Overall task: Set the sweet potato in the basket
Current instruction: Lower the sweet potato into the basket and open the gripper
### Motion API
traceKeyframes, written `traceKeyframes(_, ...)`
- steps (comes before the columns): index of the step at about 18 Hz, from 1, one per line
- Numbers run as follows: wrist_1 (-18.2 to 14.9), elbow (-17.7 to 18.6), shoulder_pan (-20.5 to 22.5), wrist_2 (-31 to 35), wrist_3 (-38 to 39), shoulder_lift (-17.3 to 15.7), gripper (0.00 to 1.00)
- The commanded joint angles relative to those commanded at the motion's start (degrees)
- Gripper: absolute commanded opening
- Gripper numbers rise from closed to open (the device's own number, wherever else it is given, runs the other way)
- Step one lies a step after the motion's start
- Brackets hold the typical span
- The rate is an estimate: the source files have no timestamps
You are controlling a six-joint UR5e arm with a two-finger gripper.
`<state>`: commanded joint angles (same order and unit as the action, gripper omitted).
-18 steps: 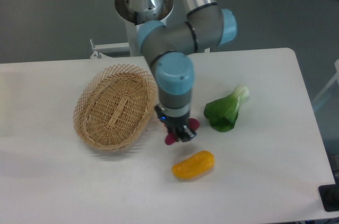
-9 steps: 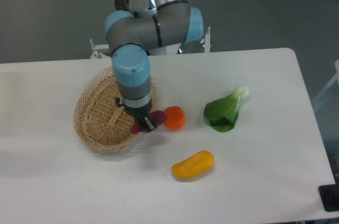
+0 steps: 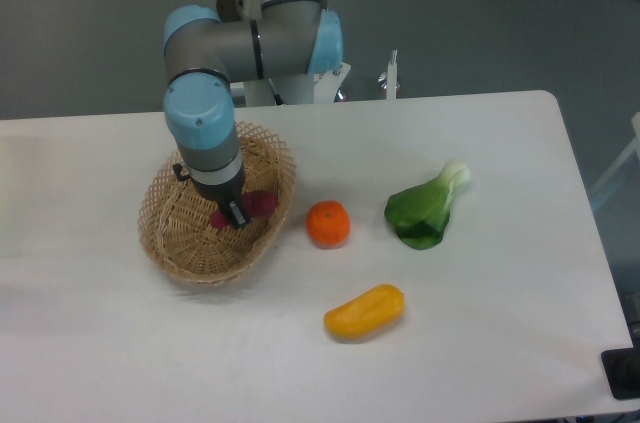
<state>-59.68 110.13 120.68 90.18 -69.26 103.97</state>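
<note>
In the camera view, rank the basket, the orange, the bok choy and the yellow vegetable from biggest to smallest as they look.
1. basket, clearly largest.
2. bok choy.
3. yellow vegetable.
4. orange, smallest.

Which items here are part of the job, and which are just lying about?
Part of the job:
- sweet potato, held in the gripper over the basket
- basket

Just lying about:
- orange
- yellow vegetable
- green leafy vegetable
</note>
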Motion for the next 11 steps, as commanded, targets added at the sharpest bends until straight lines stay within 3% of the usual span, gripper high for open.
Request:
traceKeyframes(5,0.0,0.26,-0.7,0.0,-0.09,0.0,0.55)
traceKeyframes(8,0.0,0.18,-0.7,0.0,-0.35,0.0,0.97)
traceKeyframes(11,0.09,-0.35,-0.7,0.0,-0.35,0.09,1.0)
